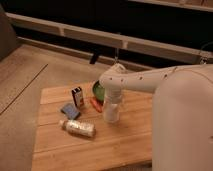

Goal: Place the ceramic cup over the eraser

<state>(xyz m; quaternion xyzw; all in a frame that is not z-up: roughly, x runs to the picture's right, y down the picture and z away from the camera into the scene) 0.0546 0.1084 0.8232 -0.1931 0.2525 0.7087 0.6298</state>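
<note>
The white ceramic cup (pixel 112 112) stands upside down near the middle of the wooden table (pixel 125 145). My gripper (pixel 113 99) hangs straight down from the white arm and sits right on top of the cup, hiding its upturned base. The eraser (pixel 77 96), a small dark block with a white face and an orange-yellow mark, stands upright to the left of the cup, well apart from it.
A green bowl (pixel 99 90) sits behind the cup, partly hidden by the arm. A small orange-red stick (pixel 96 104) lies between the eraser and the cup. A flat blue pad (pixel 70 111) and a bottle on its side (pixel 77 128) lie front left.
</note>
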